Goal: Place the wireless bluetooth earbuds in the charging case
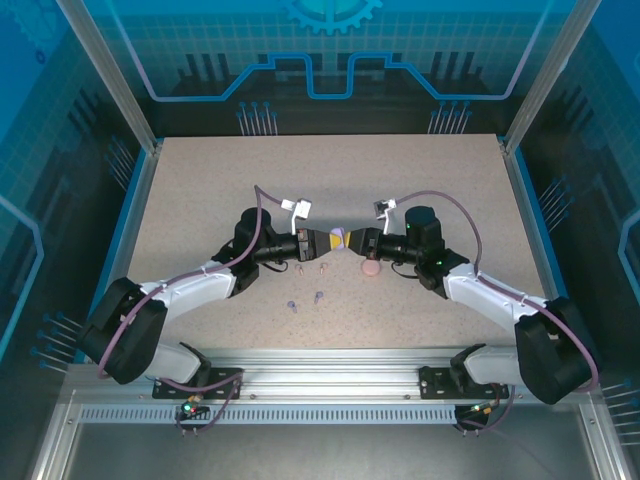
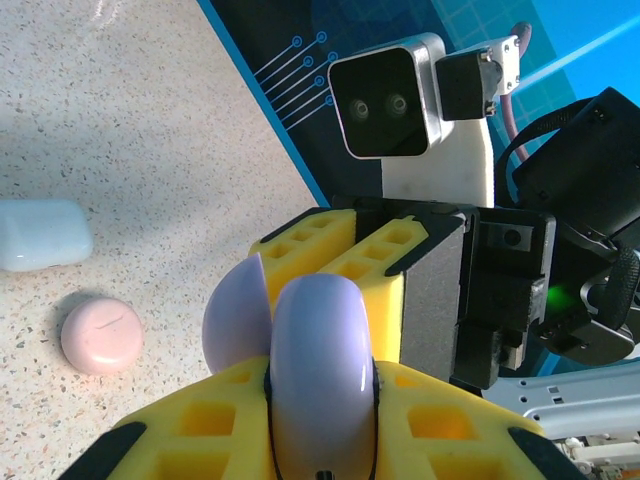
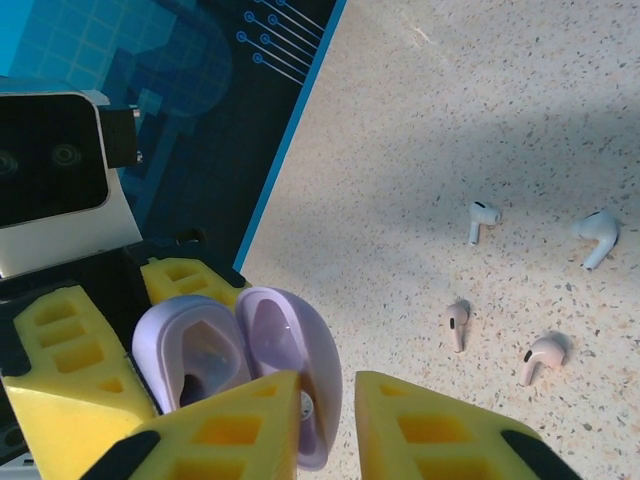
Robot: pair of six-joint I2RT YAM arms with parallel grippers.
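The purple charging case (image 1: 341, 238) hangs above the table's middle between both arms. My left gripper (image 1: 325, 241) is shut on its rounded body (image 2: 320, 330), with the lid (image 2: 235, 315) swung open toward my right gripper. In the right wrist view the case's hollow inside (image 3: 190, 365) shows. The open lid (image 3: 290, 350) stands between the jaws of my right gripper (image 3: 330, 378), lying against one finger with a gap to the other. Two pink earbuds (image 3: 458, 323) (image 3: 541, 355) and two paler ones (image 3: 481, 218) (image 3: 598, 236) lie loose on the table.
A round pink case (image 2: 100, 333) (image 1: 371, 268) lies shut on the table just under the right gripper. A white case (image 2: 40, 235) lies beyond it. The four earbuds sit near the left forearm (image 1: 300, 268) (image 1: 318, 296). Blue walls ring the table.
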